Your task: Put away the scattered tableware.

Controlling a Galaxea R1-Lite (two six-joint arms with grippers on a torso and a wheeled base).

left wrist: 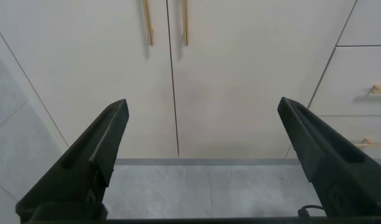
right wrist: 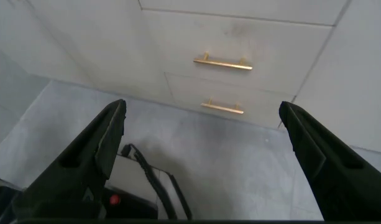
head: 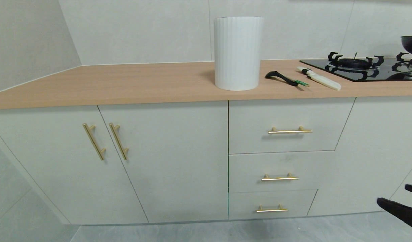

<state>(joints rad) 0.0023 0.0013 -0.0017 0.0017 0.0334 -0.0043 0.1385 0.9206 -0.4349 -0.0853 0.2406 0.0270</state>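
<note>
On the wooden counter (head: pixel 125 84) stands a tall white ribbed holder (head: pixel 237 53). Just right of it lies a black-headed utensil with a green handle (head: pixel 285 79), and beside that a white knife with a dark band (head: pixel 319 78). My right gripper (head: pixel 396 195) hangs low at the right, well below the counter, open and holding nothing. The right wrist view has this right gripper (right wrist: pixel 202 104) facing the lower drawers and the floor. My left gripper (left wrist: pixel 202 102) is open and holding nothing in front of the cabinet doors (left wrist: pixel 171 74), near the floor.
A black gas hob (head: pixel 360 67) with a dark pan (head: pixel 411 43) takes up the counter's right end. Below are two doors with gold handles (head: pixel 105 141) and three drawers (head: pixel 290 131). A tiled wall backs the counter. Black cabling (right wrist: pixel 146 180) lies low near the grey floor.
</note>
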